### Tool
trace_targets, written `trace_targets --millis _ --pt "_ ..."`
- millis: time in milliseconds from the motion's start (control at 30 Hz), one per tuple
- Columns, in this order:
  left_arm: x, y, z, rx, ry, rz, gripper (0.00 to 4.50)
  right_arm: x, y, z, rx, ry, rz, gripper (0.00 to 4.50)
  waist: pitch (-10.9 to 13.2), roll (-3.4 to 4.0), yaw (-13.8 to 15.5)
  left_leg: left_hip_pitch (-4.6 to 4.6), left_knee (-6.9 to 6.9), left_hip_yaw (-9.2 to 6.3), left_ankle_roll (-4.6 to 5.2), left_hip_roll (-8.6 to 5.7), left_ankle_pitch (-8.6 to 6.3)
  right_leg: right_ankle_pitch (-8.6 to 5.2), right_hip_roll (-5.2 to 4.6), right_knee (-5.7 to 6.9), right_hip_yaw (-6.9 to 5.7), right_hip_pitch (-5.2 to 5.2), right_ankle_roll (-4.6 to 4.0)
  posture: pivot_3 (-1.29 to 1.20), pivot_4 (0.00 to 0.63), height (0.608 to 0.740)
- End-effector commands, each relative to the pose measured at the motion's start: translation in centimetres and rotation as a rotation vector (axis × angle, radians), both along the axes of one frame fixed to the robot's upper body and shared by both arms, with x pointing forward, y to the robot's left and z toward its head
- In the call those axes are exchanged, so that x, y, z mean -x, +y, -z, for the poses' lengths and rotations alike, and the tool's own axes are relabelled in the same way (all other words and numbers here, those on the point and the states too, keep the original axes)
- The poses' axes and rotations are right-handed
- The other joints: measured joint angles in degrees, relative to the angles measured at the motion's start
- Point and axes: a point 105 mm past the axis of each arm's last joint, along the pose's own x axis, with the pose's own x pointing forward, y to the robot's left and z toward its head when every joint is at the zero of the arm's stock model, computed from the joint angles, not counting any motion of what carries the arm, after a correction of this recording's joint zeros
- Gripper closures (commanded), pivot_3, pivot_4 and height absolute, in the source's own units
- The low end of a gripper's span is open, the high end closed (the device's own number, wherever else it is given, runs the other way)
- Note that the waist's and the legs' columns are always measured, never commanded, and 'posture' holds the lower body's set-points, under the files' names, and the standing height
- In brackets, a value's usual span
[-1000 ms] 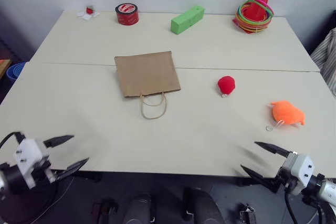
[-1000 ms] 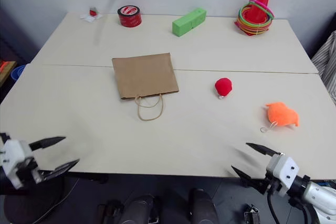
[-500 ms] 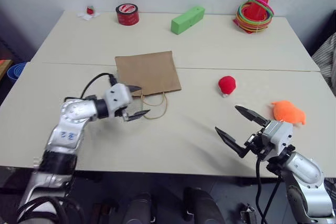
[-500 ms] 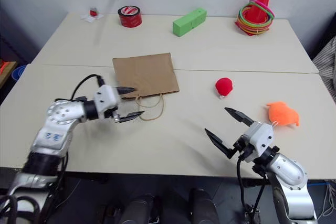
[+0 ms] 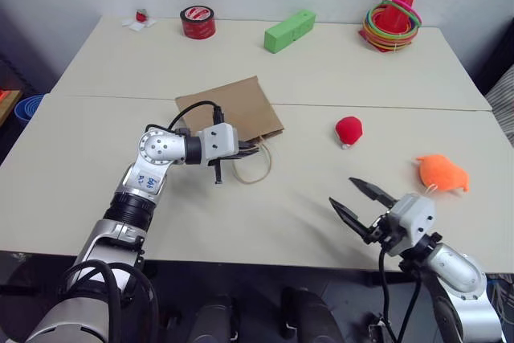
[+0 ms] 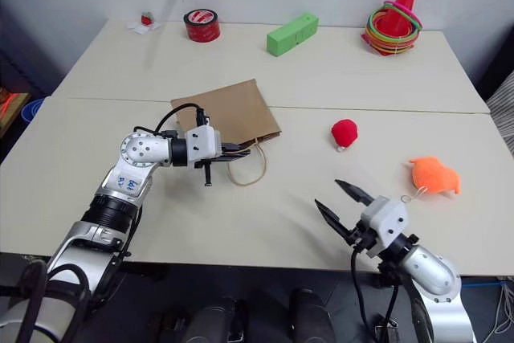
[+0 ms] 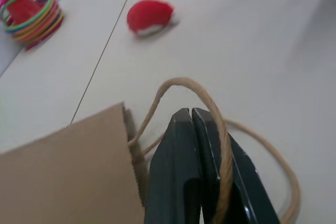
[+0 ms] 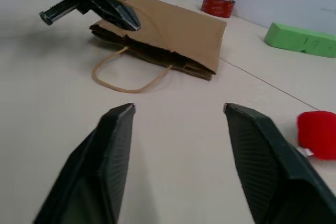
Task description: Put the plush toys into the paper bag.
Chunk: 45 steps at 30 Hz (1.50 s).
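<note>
Silver-grey arms, black cables, white wrist blocks — each tool black, two-fingered.

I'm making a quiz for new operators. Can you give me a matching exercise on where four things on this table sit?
Things:
1. red plush toy
2. orange plush toy
3. paper bag
4. green block

Places:
A. at the table's far edge
B. nearest the right gripper
C. between bag and orange toy
D. by the left gripper

Pairs: 1-C, 2-B, 3-D, 4-A

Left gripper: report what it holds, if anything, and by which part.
The left gripper is shut on one twisted-cord handle of the paper bag, pinching the loop near the bag's mouth. The right gripper holds nothing.
</note>
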Motion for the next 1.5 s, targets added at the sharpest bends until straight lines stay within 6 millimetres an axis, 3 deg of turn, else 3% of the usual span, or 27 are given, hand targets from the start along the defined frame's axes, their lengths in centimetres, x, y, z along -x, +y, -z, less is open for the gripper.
trace_targets --millis 33,167,333,500,667,833,1000,1167,1300,1500 --pt "2.0 -1.3 -4.1 0.115 -0.017 0.18 4.5 -0.6 2.4 -1.6 -0.001 -0.022 -0.056 3.06 0.0 0.0 -0.4 -0.02 0.08 0.0 0.0 0.01 0.0 0.0 0.0 0.04 0.0 0.0 0.0 0.0 0.15 0.74" --pt "3.2 -1.7 -5.8 0.156 0.021 0.268 4.5 -2.3 5.3 -2.2 0.01 -0.016 -0.107 4.45 0.0 0.0 -0.8 -0.05 0.27 -0.08 -0.01 0.06 -0.01 0.0 0.03 0.11 0.0 0.01 -0.01 0.0 0.15 0.74" --pt "4.5 -2.2 -7.8 0.246 0.086 0.336 4.5 -4.9 8.8 -2.3 0.01 0.001 -0.13 4.45 0.0 0.0 -0.7 -0.24 0.58 -0.24 0.01 0.06 -0.02 -0.01 0.03 0.2 0.0 0.0 -0.01 0.0 0.15 0.74" --pt "5.4 -2.5 -8.0 0.254 0.122 0.358 4.5 -6.4 11.8 -1.3 0.034 0.041 -0.169 4.45 0.0 0.0 -0.7 -0.35 0.66 -0.33 0.08 -0.01 -0.06 0.0 0.0 0.17 0.15 0.01 0.0 0.0 0.15 0.74" --pt "6.5 -2.7 -8.6 0.282 0.173 0.396 4.5 -8.8 13.5 -0.3 0.043 0.065 -0.112 4.45 0.0 0.0 -0.9 -0.37 0.67 -0.33 0.08 0.02 -0.06 0.0 0.02 0.18 0.17 -0.01 0.0 0.0 0.15 0.74" --pt "7.0 -2.6 -8.9 0.3 0.206 0.4 4.5 -10.5 13.8 2.0 0.084 0.136 -0.062 4.45 0.0 0.0 -0.9 -0.37 0.66 -0.33 0.08 0.01 -0.06 0.0 0.01 0.18 0.28 -0.02 0.0 0.0 0.15 0.74" --pt "6.3 -1.8 -9.6 0.325 0.197 0.356 4.5 -10.8 12.9 3.8 0.124 0.189 -0.049 4.45 0.0 0.0 -1.2 -0.35 0.66 -0.32 0.07 0.01 -0.06 0.0 0.01 0.19 0.32 -0.01 0.0 0.0 0.15 0.74" --pt "5.1 -0.3 -12.0 0.406 0.206 0.297 4.5 -10.5 11.5 5.8 0.181 0.257 -0.021 4.45 0.0 0.0 -1.2 -0.33 0.66 -0.33 0.05 0.01 -0.06 0.0 -0.01 0.2 0.32 0.0 0.0 0.0 0.15 0.74" --pt "3.8 1.1 -15.3 0.484 0.18 0.257 4.5 -10.0 11.2 7.2 0.21 0.311 -0.002 4.45 0.0 -0.01 -0.8 -0.31 0.66 -0.33 0.04 0.0 -0.07 0.0 -0.01 0.19 0.31 0.02 0.0 0.0 0.15 0.74" --pt "3.9 0.7 -16.8 0.48 0.172 0.296 4.5 -10.1 11.2 7.6 0.215 0.327 0.039 4.45 0.0 -0.03 -0.9 -0.22 0.65 -0.32 0.03 -0.01 -0.09 0.0 -0.01 0.2 0.32 0.09 0.0 0.0 0.15 0.74"
